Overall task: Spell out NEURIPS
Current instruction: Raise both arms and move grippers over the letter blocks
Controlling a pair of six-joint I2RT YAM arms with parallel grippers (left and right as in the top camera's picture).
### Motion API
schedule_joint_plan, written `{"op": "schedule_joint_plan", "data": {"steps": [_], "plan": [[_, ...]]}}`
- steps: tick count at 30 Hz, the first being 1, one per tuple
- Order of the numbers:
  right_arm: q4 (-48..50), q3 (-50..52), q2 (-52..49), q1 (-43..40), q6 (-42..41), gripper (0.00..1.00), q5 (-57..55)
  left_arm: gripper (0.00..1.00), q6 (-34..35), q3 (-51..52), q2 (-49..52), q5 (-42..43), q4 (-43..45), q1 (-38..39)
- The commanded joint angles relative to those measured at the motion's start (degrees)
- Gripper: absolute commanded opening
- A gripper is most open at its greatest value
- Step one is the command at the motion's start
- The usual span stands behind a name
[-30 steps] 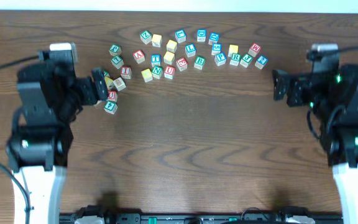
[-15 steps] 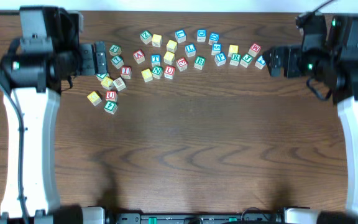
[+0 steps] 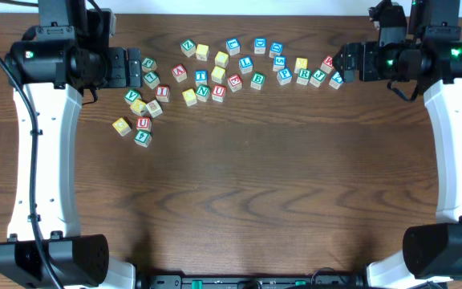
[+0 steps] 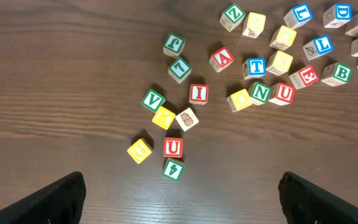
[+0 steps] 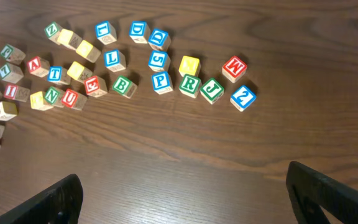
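At the far left, the left gripper hovers beside the left end of the scattered cubes. Its jaws are spread wide: the wrist view shows the two fingers apart at the lower corners with only wood between them. Just in front of it lies a loose clump that includes a red I cube and, nearer the front, a red U cube. Further right, in the middle of the scatter, a green N cube touches a second red U cube, with a red E cube just beside them. Right of that, a blue P cube and a green R cube stand side by side, with a yellow cube just behind the R. At the far right, the right gripper hangs by the last cubes of the scatter, its jaws likewise spread and empty.

Judged from this, the spelling has not begun. Every needed letter lies mixed among the others along the back of the surface, and the broad front part carries no row. N and U lying together looks like chance rather than placement. All seven cubes are left to pick out and line up, and which cube serves as the S cannot be read for sure.
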State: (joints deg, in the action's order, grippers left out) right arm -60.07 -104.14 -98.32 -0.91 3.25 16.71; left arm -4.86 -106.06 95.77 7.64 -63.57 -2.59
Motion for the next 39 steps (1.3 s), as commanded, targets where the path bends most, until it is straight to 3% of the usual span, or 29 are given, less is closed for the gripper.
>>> {"op": "schedule_joint_plan", "data": {"steps": [1,6,10,26,39], "plan": [[0.5,-1.2,0.2,-0.1,0.2,0.99,1.6,0.98,-0.9,-1.5,-0.2,0.7,0.0,-0.2],[2.0,-1.1,-0.3,1.3,0.2,0.99,1.9,0.97,-0.2,-1.5,-0.2,0.8,-0.5,-0.2],[4.1,-1.1,-1.5,3.7,-2.0,0.89,1.2,0.98,-0.2,-1.5,-0.2,0.8,-0.5,-0.2],[12.5,-1.1,-9.9,12.9,-12.5,0.82,-8.1,0.98,-0.2,-1.0,-0.2,0.8,-0.5,-0.2],[15.8,-1.1,-15.2,15.9,-15.2,0.8,-8.6,0.98,1.6,-1.0,0.1,0.7,-0.3,-0.2]]}}
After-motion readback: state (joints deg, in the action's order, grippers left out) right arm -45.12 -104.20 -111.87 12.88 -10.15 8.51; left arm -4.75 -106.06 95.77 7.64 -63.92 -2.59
